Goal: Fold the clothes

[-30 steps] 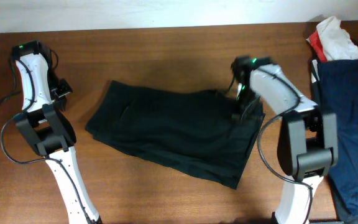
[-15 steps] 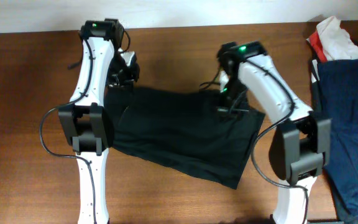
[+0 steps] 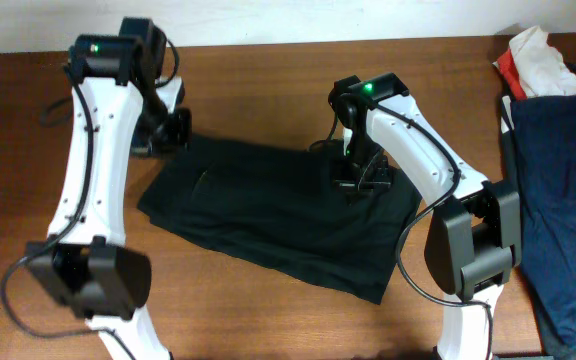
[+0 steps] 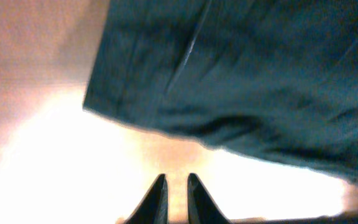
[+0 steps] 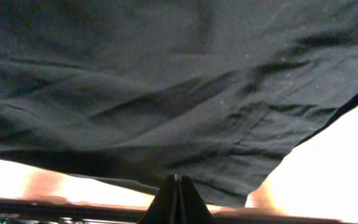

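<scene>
We see the black shirt lying nearly flat on the table, with no neat fold showing, so we judge the folding barely begun. Our left pincer hovers empty, its tips a sliver apart, and the shirt's edge lies just ahead of it, not touching. Our right pincer is pressed together above the shirt, apparently empty, with the cloth spreading away beyond the tips.

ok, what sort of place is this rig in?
Probably a lab bench for cloth-folding trials: a wooden table, the left arm and right arm over it, a black garment spread out, and a navy garment heaped at the edge.
</scene>
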Robot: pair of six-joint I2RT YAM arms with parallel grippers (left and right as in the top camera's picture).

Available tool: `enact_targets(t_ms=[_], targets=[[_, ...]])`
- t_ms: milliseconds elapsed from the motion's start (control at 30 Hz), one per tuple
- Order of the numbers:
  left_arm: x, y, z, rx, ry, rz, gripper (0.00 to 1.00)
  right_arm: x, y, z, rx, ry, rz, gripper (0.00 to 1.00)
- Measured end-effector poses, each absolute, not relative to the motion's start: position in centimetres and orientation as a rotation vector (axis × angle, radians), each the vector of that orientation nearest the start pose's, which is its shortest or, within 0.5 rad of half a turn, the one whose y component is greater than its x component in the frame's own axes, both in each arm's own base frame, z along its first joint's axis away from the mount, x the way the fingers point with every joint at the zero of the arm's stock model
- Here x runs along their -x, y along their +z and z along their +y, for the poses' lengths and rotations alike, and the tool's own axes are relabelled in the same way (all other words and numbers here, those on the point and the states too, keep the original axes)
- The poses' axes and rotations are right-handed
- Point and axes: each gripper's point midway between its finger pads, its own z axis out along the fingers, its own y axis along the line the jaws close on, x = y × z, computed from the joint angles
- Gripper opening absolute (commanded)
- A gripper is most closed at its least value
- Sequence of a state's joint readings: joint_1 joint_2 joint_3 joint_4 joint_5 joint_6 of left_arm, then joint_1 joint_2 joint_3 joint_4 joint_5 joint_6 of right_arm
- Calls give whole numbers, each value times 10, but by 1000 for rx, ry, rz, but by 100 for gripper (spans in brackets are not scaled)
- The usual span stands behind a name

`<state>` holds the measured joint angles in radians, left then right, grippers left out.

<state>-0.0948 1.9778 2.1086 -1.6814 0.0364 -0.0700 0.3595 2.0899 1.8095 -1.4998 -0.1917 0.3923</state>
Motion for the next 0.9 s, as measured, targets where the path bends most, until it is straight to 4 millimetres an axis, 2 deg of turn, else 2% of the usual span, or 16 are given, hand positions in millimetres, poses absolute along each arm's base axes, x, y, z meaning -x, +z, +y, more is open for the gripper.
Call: enact_targets(t_ms=[33,67,100,133,167,233,267,300,367,467,567,633,767,833,900], targets=[[-350,197,-39,-36,-48,3153,13,-319,95,154,-88,165,3399,4],[-345,191,-37,-36,-38,3158,6,-319,95,153,-88,156,3397,4],[-347,186,-37,-36,-38,3150,1,-319,95,152,-87,150,3396,4],[-359,175,-38,-40,-42,3108,1,-320,94,151,-84,131,3392,4],[-372,160,-40,-31,-52,3071,1,-320,94,150,-85,125,3392,4],[-374,125,-45,-33,-90,3075,1,-317,95,147,-89,104,3407,4],[-370,110,-46,-33,-101,3086,1,-314,96,146,-90,97,3416,4],[-356,85,-47,-32,-117,3136,1,-313,96,146,-91,92,3423,4],[-336,58,-46,-28,-120,3198,0,-310,96,145,-92,84,3433,4],[-331,32,-46,-29,-126,3185,0,-309,97,144,-94,81,3439,4],[-338,21,-47,-32,-136,3142,0,-315,93,147,-89,105,3414,4],[-345,18,-48,-34,-145,3104,0,-314,83,152,-85,143,3412,4],[-335,13,-42,21,-95,3142,1,-284,49,162,-86,178,3498,4],[-322,13,-25,209,64,3182,0,-260,24,159,-124,158,3559,4],[-317,14,-16,324,149,3181,1,-242,6,154,-166,138,3601,4]])
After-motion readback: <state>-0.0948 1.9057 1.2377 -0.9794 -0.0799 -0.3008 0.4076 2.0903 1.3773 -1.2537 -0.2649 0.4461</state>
